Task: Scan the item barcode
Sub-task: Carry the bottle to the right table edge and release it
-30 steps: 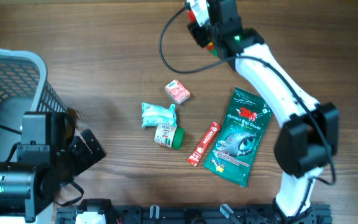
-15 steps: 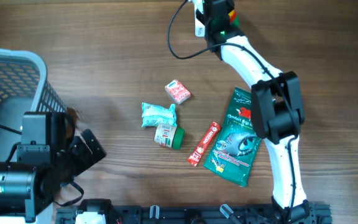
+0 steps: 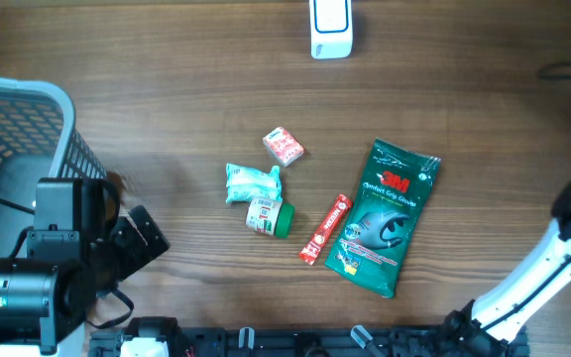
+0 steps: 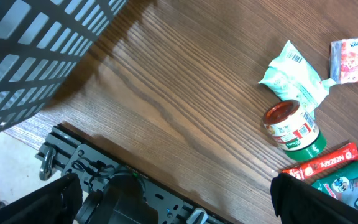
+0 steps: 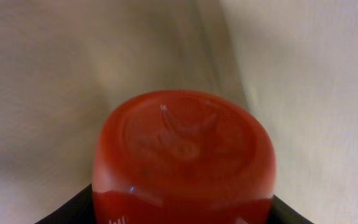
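**Right arm holds a red item out past the table's right edge; left arm sits parked with its fingers spread.**

The right gripper (image 5: 179,214) appears pinched around a glossy, domed red item (image 5: 182,155), smooth like moulded plastic. Only dark finger edges show at the lower corners, so the grip is a judgement, and no barcode is visible. The overhead view shows the right arm (image 3: 563,248), well apart from the white, boxy scanner (image 3: 330,30) at the table's far edge, so the code probably has yet to face it. The left gripper (image 4: 176,190) stands wide apart and empty near the front-left corner, beside the grey lattice basket (image 3: 18,119), likely kept clear. Mid-table, seemingly waiting their turn, lie a crinkly green glove pack (image 3: 385,218), a flat red sachet (image 3: 325,228), a green-lidded jar (image 3: 269,216), a teal pouch (image 3: 253,180) and a pink carton (image 3: 284,147).
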Controlling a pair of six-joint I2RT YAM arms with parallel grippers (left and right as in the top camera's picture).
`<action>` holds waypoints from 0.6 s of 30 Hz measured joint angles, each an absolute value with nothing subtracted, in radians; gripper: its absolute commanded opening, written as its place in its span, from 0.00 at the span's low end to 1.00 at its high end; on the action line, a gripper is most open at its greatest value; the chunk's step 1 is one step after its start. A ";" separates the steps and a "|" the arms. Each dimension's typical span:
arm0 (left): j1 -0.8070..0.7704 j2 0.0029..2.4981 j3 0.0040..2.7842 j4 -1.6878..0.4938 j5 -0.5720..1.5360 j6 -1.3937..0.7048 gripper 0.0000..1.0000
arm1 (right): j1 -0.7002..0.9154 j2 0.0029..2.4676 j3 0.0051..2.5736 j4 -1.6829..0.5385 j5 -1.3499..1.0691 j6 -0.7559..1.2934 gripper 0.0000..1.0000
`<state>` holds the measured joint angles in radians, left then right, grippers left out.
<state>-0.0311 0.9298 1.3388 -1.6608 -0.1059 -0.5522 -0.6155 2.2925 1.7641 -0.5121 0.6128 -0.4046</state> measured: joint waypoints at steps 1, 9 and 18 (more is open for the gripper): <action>-0.031 0.930 1.339 -1.661 -0.106 -0.552 1.00 | -0.656 2.292 1.744 -0.501 0.608 -0.356 0.65; -0.031 0.930 1.339 -1.661 -0.106 -0.552 1.00 | -0.684 2.275 1.784 -0.526 0.302 0.040 1.00; -0.031 0.930 1.339 -1.661 -0.106 -0.552 1.00 | -0.404 1.761 1.836 -0.676 -0.025 0.405 1.00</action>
<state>-0.0311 0.9298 1.3388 -1.6608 -0.1059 -0.5522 -0.4042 1.7615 1.8362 -0.6762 -0.0250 0.4046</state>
